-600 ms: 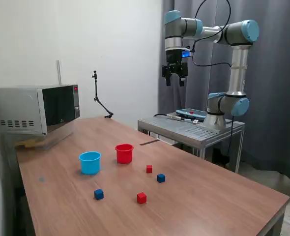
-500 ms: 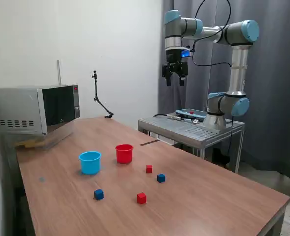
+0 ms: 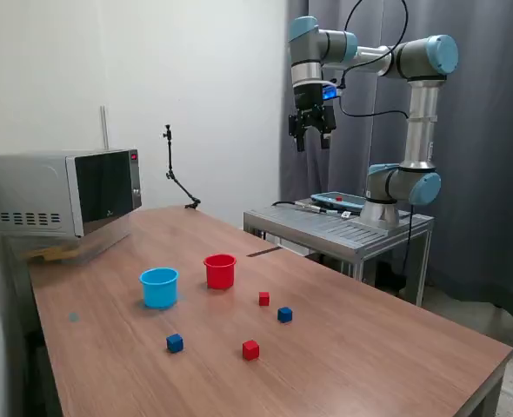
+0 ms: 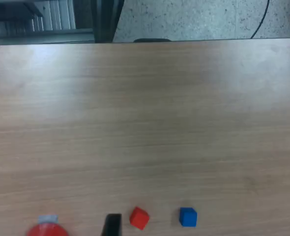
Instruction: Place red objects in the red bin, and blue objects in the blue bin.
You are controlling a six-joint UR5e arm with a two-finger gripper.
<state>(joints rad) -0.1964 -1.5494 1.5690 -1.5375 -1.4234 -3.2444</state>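
Slightly higher now, our empty two-finger gripper (image 3: 312,143) hangs parted; small solid red cubes (image 3: 250,349) look light, rigid: pinch flat sides.

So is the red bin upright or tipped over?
Upright: the red bin stands on the table with its open rim facing up.

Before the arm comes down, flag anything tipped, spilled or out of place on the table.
Nothing stands out. The red bin and blue bin stand upright, side by side. Two red cubes and two blue cubes sit loose on the table, outside the bins. The hand hangs high above, holding nothing.
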